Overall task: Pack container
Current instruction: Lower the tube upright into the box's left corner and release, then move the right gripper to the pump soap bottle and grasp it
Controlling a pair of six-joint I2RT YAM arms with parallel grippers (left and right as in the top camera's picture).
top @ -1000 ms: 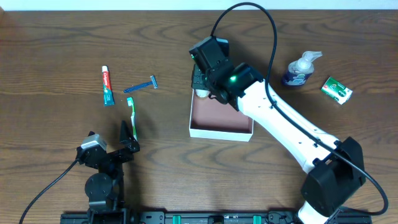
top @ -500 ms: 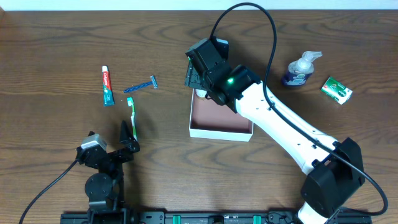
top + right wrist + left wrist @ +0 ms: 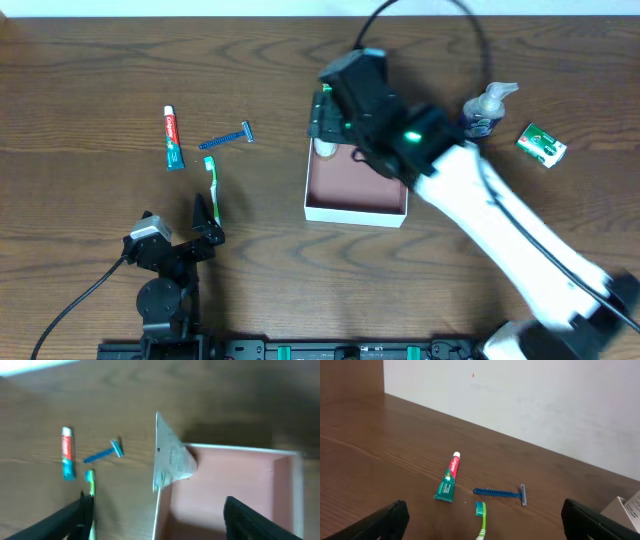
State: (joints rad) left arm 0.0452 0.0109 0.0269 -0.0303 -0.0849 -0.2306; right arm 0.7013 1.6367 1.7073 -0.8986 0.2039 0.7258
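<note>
Plainly, the right gripper point(image 3: 157, 501) stood wide, its dark fingers point(image 3: 67, 520) spread to the two lower corners of the wrist view with nothing between them. The container point(image 3: 235, 485) lay just below and ahead of it. The pinkish-brown floor stretched ahead and off to the gripper's right, and one thin white wall ran forward almost in line with the gap between the fingers. A white squeeze tube with fine print stood at the container's corner just ahead of the fingertips, tilted and clear of both fingers. That view was blurred, so I could not tell whether it rested on the wall or only beside it. Out on the wooden table point(image 3: 80, 80), ahead and to this gripper's left, lay a toothpaste tube point(image 3: 66, 453), a blue razor point(image 3: 104, 453) and a green toothbrush point(image 3: 90, 480). On its other side, well apart, were a pump bottle point(image 3: 485, 108) and a green box point(image 3: 541, 143).

The left gripper point(image 3: 484, 510) also stood wide and held nothing. The toothbrush head lay just ahead between its fingers, the razor beyond that, and the toothpaste tube ahead to its left. The container was well off to its right.
</note>
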